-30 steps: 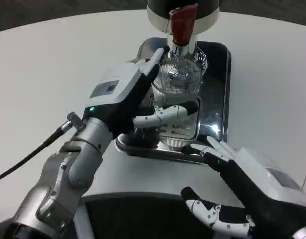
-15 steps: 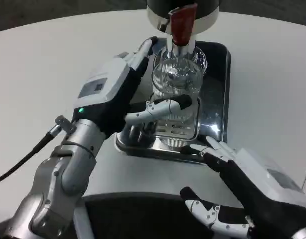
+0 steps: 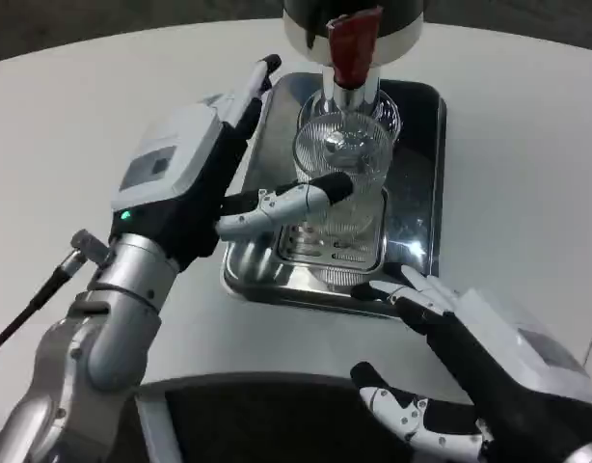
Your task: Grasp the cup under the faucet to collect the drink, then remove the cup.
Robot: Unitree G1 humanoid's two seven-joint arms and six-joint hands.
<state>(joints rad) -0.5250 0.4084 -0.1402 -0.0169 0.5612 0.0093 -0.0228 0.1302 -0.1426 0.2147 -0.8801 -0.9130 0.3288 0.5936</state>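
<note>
White table [image 3: 74, 125] spreads across my view, with a dark strip of floor at the top edge. On it sits a shiny metal tray [image 3: 426, 145] with a slotted drain grate [image 3: 336, 246] in its near half. At the far end of the tray stands the dispenser [image 3: 352, 19], its red lever [image 3: 352, 46] hanging above the chrome faucet [image 3: 346, 96]. I see the cup [image 3: 342, 169], clear and ribbed, standing upright on the tray right under the faucet. My left robot hand [image 3: 204, 178] is beside the cup on its left: one finger reaches up past the tray's far-left corner, and another hangs across the cup's near side, its tip clear of the glass. The fingers are spread, not wrapped round the cup, so I read this robot hand as released, moving away. I cannot tell whether there is any drink in the cup. My right robot hand [image 3: 460, 371] hovers low at the near right, just short of the tray's near edge, fingers apart and holding nothing. A black cable [image 3: 26, 307] trails from my left wrist.
</note>
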